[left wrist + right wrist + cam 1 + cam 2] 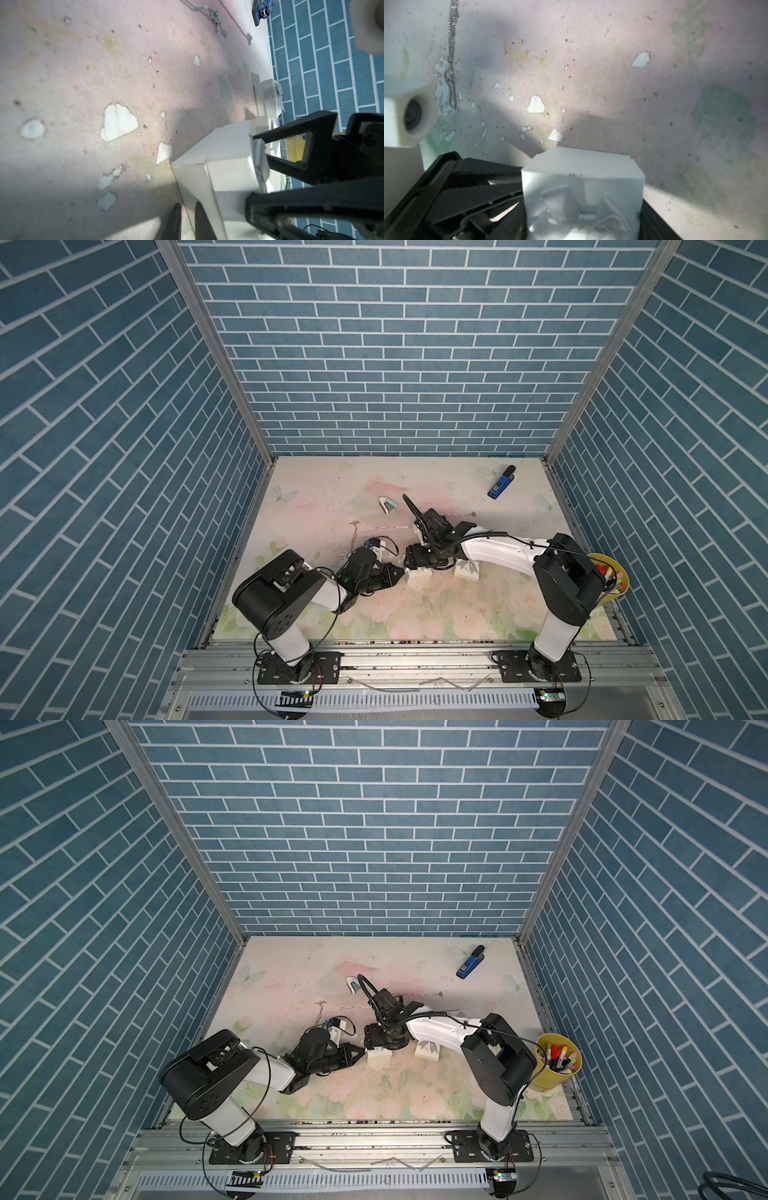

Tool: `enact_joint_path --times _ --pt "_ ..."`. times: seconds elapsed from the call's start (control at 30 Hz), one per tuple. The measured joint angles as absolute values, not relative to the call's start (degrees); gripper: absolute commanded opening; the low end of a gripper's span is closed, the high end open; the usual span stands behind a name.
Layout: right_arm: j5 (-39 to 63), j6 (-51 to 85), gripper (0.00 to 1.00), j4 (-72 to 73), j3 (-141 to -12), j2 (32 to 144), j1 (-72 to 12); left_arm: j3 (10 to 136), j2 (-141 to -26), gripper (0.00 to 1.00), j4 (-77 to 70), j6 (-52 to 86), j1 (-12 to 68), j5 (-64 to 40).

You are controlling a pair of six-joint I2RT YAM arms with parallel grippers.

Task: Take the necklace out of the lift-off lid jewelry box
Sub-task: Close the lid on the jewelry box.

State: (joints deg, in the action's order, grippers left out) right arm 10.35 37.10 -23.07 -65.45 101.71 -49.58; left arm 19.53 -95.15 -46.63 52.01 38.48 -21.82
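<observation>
The white lift-off lid jewelry box [420, 571] [379, 1052] stands near the table's middle, its lid on. The lid [228, 158] [583, 197] carries a white bow, and the base [193, 172] shows below it. My right gripper [419, 566] comes down from above, one black finger [291, 133] on each side of the lid. My left gripper [188, 209] [403, 569] reaches in low from the left. It is nearly shut, with the base's bottom edge between its tips. The necklace lies on the table behind the box.
A second white bow box [467, 571] [268, 99] sits just right of the first. Loose silver chains [355, 531] [212, 14] [451, 62] lie behind the grippers. A blue stapler [500, 485] lies at the back right, a yellow marker cup [557, 1065] at the right edge.
</observation>
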Motion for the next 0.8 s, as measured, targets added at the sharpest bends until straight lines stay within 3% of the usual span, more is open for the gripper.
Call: enact_joint_path --times 0.5,0.8 --pt "8.0 36.0 0.74 -26.7 -67.9 103.4 -49.6 21.4 -95.9 0.16 -45.2 52.1 40.2 -19.2" --pt "6.4 36.1 0.82 -29.2 -67.9 103.3 -50.4 21.9 -92.2 0.29 -39.3 51.4 40.5 -19.4"
